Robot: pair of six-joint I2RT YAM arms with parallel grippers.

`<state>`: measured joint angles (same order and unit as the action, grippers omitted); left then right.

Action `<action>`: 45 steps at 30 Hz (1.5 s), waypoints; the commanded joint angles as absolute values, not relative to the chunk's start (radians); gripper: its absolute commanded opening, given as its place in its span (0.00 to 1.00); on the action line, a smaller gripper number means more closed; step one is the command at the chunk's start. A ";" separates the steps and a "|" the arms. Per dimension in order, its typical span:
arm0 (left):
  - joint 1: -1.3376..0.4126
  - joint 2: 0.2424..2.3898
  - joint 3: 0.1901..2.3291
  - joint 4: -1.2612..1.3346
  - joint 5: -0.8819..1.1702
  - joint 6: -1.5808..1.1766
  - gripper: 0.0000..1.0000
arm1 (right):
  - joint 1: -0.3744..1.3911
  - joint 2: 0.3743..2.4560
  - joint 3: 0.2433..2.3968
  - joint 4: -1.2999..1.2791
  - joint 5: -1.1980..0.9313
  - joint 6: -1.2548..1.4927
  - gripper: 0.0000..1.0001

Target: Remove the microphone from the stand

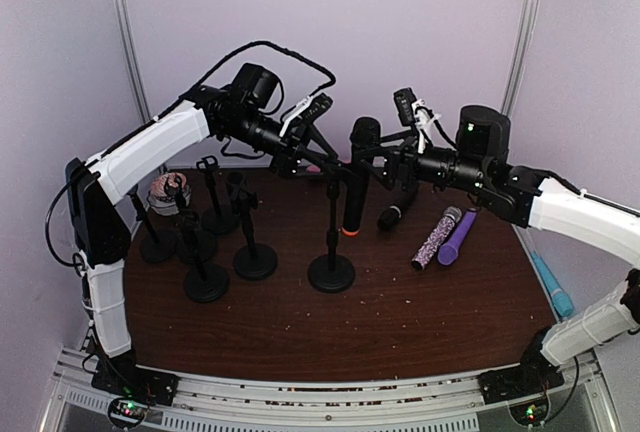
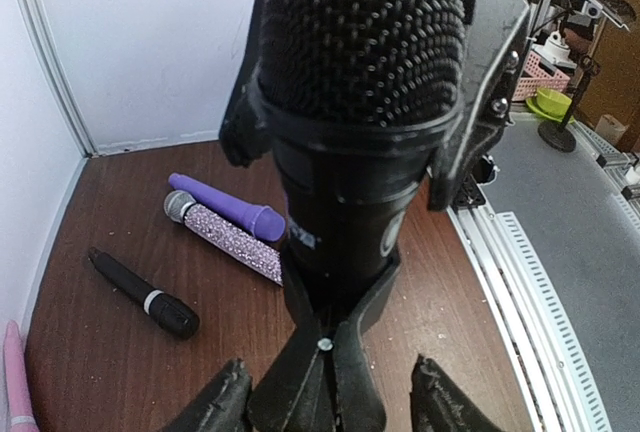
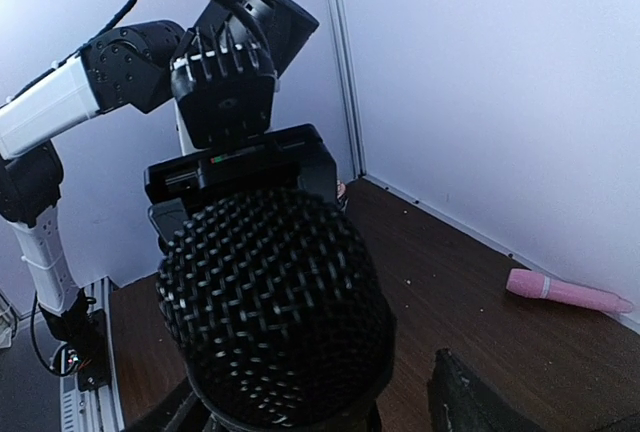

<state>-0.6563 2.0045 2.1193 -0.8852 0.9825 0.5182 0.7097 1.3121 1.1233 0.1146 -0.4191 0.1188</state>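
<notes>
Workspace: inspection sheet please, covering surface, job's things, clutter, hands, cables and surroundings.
Surface: dark brown wooden table, light crumbs scattered.
Job's things: black mesh-headed microphone still clipped in the black round-based stand.
Clutter: empty black stands; sparkly silver microphone, purple microphone, small black microphone, pink microphone.
Hands: left hand open, straddling the stand's clip; right hand open around the microphone's head.
Cables: black cable looped above the left arm.
Surroundings: pale walls; metal rail at the near edge.
</notes>
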 commanded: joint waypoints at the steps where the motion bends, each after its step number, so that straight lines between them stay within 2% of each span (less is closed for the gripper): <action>1: -0.672 2.009 2.138 -0.900 0.986 0.535 0.57 | 0.747 1.273 1.077 0.168 -0.278 0.139 0.68; 3: -0.673 2.010 2.140 -0.899 0.981 0.536 0.60 | 0.768 1.274 1.072 0.172 -0.251 0.134 0.67; 7: -0.678 2.011 2.139 -0.899 0.954 0.539 0.77 | 0.786 1.283 1.076 0.180 -0.222 0.133 0.64; 12: -0.683 2.014 2.138 -0.883 0.915 0.526 0.77 | 0.794 1.309 1.110 0.171 -0.220 0.128 0.60; 24: -0.683 2.014 2.138 -0.871 0.875 0.518 0.51 | 0.819 1.350 1.161 0.123 -0.179 0.111 0.47; 33: -0.683 2.013 2.140 -0.872 0.860 0.528 0.14 | 0.823 1.306 1.177 0.111 -0.155 0.100 0.29; 36: -0.683 2.014 2.144 -0.871 0.848 0.532 0.03 | 0.822 1.286 1.194 0.092 -0.159 0.098 0.27; 45: -0.683 2.006 2.138 -0.871 0.822 0.531 0.00 | 0.815 1.162 1.194 0.101 -0.110 0.146 0.27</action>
